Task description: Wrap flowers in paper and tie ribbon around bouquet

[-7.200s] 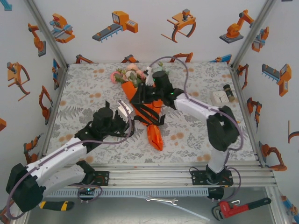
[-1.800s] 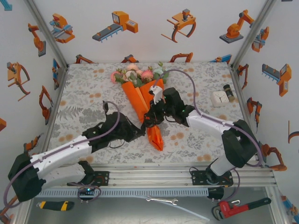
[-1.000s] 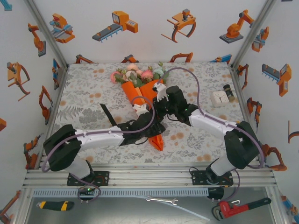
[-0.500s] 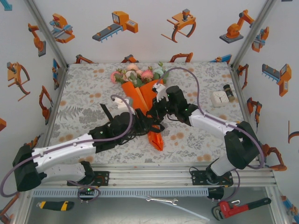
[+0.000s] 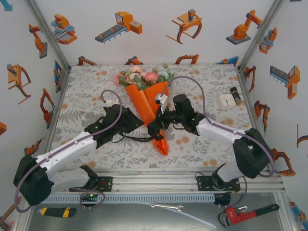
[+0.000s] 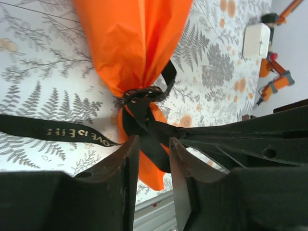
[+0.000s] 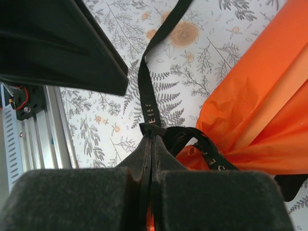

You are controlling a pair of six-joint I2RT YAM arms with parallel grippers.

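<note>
Bouquet (image 5: 144, 101) lies mid-table, ribbon (image 6: 142, 95) cinched round its narrow end; R gripper (image 7: 152, 137) pinches ribbon shut, L gripper (image 6: 153, 144) is partly open near it, empty, so suggest gripping ribbon with L, then pulling apart evenly, low, w/o tearing paper (image 6: 130, 43).

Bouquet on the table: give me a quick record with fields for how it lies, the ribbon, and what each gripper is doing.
bouquet: orange cone lying on the table, flowers at the far end, tip toward the arms
ribbon: black, wrapped tight around the cone's narrow part, lettered tail trailing over the cloth
left gripper: jaws partly apart, nothing between them
right gripper: shut on a ribbon strand close to the cone
</note>
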